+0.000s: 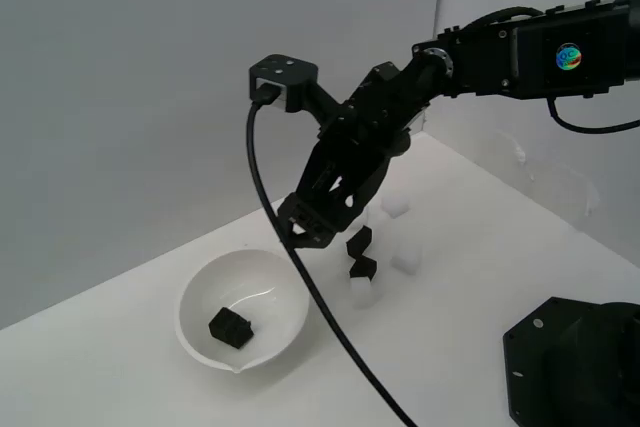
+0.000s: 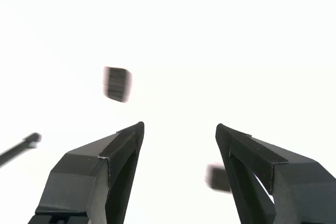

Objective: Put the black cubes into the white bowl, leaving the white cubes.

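The white bowl (image 1: 243, 315) sits at the exterior view's left with two black cubes (image 1: 231, 327) inside. Two more black cubes (image 1: 359, 242) (image 1: 363, 267) lie on the table to its right, among white cubes (image 1: 406, 259) (image 1: 361, 290) (image 1: 398, 205) (image 1: 378, 217). My gripper (image 1: 303, 228) hangs above the table between the bowl's far rim and these cubes. In the wrist view the gripper (image 2: 179, 129) is open and empty. Two blurred black cubes (image 2: 117, 83) (image 2: 216, 177) show on the washed-out white surface, one beyond the fingertips and one beside a finger (image 2: 247, 153).
A black cable (image 1: 300, 277) hangs from the wrist camera across the bowl's right rim toward the front; it also shows in the wrist view (image 2: 21, 148). A black robot base (image 1: 575, 367) stands at the front right. White walls rise behind the table.
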`<state>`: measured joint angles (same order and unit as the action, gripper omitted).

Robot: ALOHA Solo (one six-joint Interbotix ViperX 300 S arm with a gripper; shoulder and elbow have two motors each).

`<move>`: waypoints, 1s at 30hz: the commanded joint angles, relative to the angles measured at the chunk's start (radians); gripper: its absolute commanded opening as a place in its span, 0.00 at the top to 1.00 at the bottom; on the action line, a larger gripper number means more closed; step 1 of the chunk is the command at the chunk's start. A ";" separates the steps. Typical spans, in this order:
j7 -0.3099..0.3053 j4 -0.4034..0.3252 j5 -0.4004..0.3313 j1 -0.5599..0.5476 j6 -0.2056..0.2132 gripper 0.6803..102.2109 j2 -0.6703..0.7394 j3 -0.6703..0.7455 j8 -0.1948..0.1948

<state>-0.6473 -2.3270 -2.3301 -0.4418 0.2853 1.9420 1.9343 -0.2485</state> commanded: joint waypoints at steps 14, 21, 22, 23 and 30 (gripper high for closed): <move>0.043 -0.110 -0.109 0.179 0.005 0.02 0.017 0.020 -0.086; 0.080 -0.112 -0.109 0.179 0.003 0.02 -0.098 -0.092 -0.091; 0.083 -0.112 -0.109 0.179 0.003 0.02 -0.114 -0.106 -0.100; 0.087 -0.112 -0.109 0.179 0.003 0.02 -0.129 -0.120 -0.109; 0.103 -0.112 -0.109 0.233 0.003 0.02 -0.173 -0.164 -0.135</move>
<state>-0.5461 -2.4360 -2.4390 -0.2148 0.2807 1.7564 1.7487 -0.3651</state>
